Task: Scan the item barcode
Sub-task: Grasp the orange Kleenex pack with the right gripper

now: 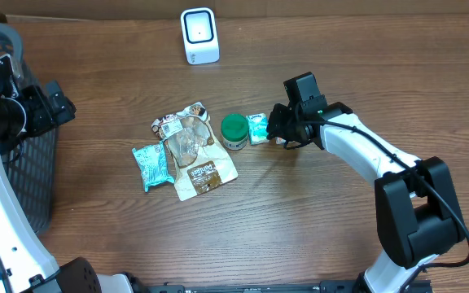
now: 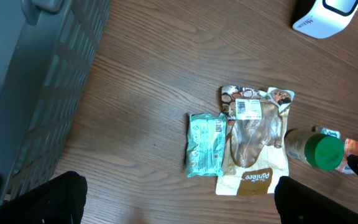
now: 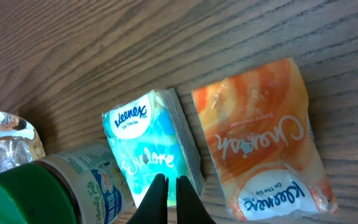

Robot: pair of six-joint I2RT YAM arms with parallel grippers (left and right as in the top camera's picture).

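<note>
The white barcode scanner (image 1: 199, 36) stands at the back of the table. The items lie mid-table: a teal snack packet (image 1: 151, 167), a brown-and-white pouch (image 1: 194, 150), a green-lidded jar (image 1: 234, 131) and a teal tissue pack (image 1: 257, 128). My right gripper (image 3: 171, 183) is shut with nothing between its fingers. Its tips sit over the teal tissue pack (image 3: 151, 149), with an orange tissue pack (image 3: 260, 143) just right of it and the jar (image 3: 48, 186) to the left. My left gripper (image 2: 179, 205) is wide open and empty, high above the table left of the items.
A dark mesh basket (image 1: 23, 171) stands at the table's left edge, under my left arm (image 1: 23, 110). In the left wrist view the basket (image 2: 36, 74) fills the left side and the scanner (image 2: 325, 15) shows at the top right.
</note>
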